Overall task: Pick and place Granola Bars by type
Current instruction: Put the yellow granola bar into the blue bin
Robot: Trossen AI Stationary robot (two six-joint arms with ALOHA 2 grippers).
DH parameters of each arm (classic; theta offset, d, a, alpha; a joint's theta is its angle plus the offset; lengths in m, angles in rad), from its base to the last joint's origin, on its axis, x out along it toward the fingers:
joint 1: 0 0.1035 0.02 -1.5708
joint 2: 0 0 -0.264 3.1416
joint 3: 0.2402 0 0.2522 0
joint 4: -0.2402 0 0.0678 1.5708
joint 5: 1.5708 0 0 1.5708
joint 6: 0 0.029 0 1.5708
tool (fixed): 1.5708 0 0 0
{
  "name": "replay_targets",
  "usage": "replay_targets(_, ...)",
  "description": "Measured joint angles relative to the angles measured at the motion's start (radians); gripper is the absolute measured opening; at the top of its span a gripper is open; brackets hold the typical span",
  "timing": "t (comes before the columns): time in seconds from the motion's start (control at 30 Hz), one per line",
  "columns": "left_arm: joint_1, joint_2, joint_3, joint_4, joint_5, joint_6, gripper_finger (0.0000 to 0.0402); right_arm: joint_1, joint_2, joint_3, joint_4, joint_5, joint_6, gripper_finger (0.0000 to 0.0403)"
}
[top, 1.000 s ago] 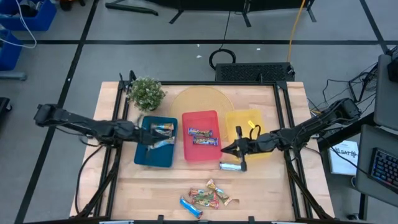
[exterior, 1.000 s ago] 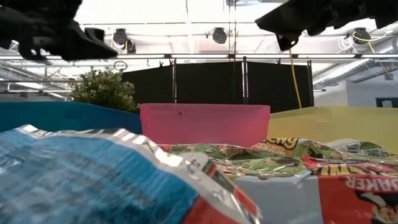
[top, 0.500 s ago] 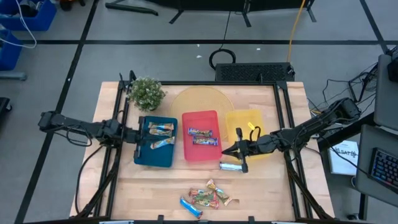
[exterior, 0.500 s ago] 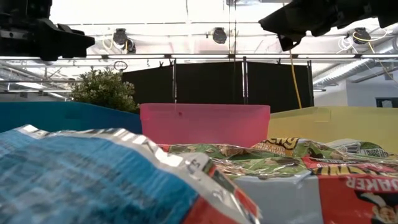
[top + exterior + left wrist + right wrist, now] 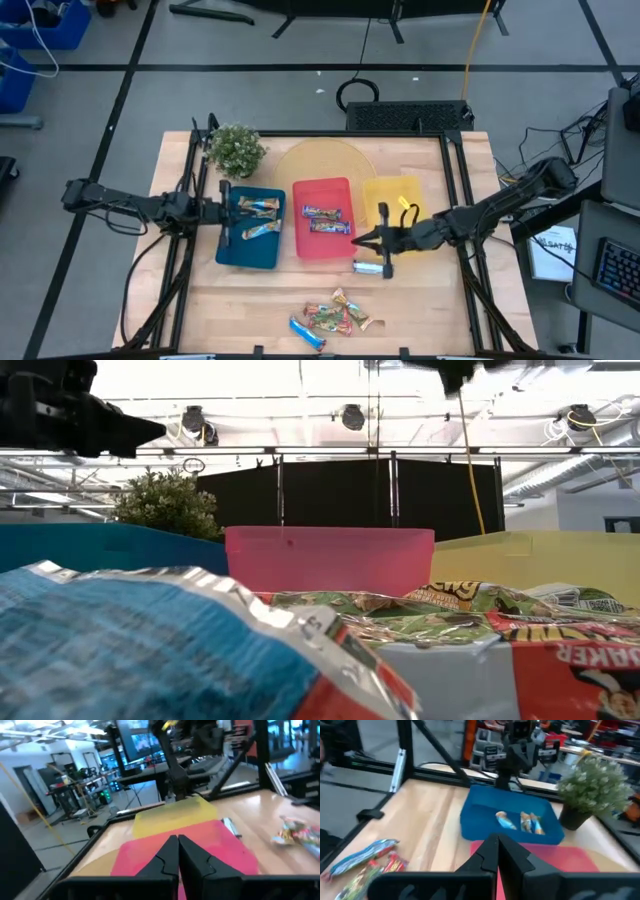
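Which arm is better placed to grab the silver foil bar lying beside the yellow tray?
Probably the right. The right gripper hangs almost over the silver foil-wrapped bar; the left gripper is over the blue tray, farther away.

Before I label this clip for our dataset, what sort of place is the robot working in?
Most likely a robotics lab or workshop: a wooden table inside a metal frame, ceiling track lights, and benches with monitors and equipment beyond. The potted plant looks like mere decoration.

Granola Bars [image 5: 300, 650] cropped, blurred in low view
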Motion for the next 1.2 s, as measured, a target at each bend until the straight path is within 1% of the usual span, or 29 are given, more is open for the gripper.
replay_targets(0.1,0.000,0.001,-0.002,-0.003,-0.012,-0.050,0.0031,0.064,0.116,0.184,-0.165,0.059,-0.015,0.0000)
replay_targets(0.17,0.000,0.001,-0.010,-0.005,-0.012,-0.075,0.0036,0.102,0.211,0.319,-0.238,0.090,-0.022,0.0000)
replay_targets(0.2,0.000,0.001,-0.012,-0.006,-0.012,-0.082,0.0038,0.121,0.255,0.383,-0.293,0.124,-0.009,0.0000)
replay_targets(0.3,0.000,0.001,-0.013,0.018,-0.021,-0.116,0.0039,0.166,0.376,0.555,-0.492,0.243,0.107,0.0000)
replay_targets(0.37,0.000,0.001,-0.013,0.050,-0.034,-0.143,0.0039,0.192,0.448,0.641,-0.609,0.283,0.214,0.0000)
replay_targets(0.43,0.000,0.001,-0.013,0.073,-0.044,-0.164,0.0039,0.217,0.522,0.704,-0.662,0.290,0.317,0.0000)
replay_targets(0.53,0.000,0.001,-0.013,0.104,-0.050,-0.171,0.0039,0.258,0.639,0.762,-0.690,0.266,0.463,0.0000)
replay_targets(0.6,0.000,0.001,-0.013,0.123,-0.062,-0.172,0.0039,0.282,0.709,0.796,-0.716,0.221,0.582,0.0000)
replay_targets(0.7,0.001,0.001,-0.013,0.098,-0.072,-0.187,0.0039,0.308,0.776,0.835,-0.756,0.146,0.780,0.0000)
replay_targets(0.77,0.001,0.006,-0.013,0.069,-0.072,-0.204,0.0039,0.320,0.807,0.836,-0.754,0.127,0.860,0.0000)
replay_targets(0.87,0.001,0.015,-0.013,0.024,-0.072,-0.216,0.0040,0.334,0.863,0.835,-0.770,0.113,0.921,0.0008)
replay_targets(0.93,0.001,0.020,-0.013,0.030,-0.072,-0.216,0.0040,0.336,0.889,0.834,-0.788,0.091,0.958,0.0025)
replay_targets(1.0,0.001,0.027,-0.013,0.046,-0.072,-0.214,0.0040,0.328,0.899,0.834,-0.817,0.059,0.994,0.0052)
replay_targets(1.07,0.001,0.027,-0.013,0.050,-0.072,-0.216,0.0040,0.316,0.906,0.834,-0.872,0.027,1.039,0.0085)
replay_targets(1.2,0.001,0.027,-0.013,0.050,-0.072,-0.211,0.0040,0.306,0.910,0.834,-0.955,0.022,1.113,0.0158)
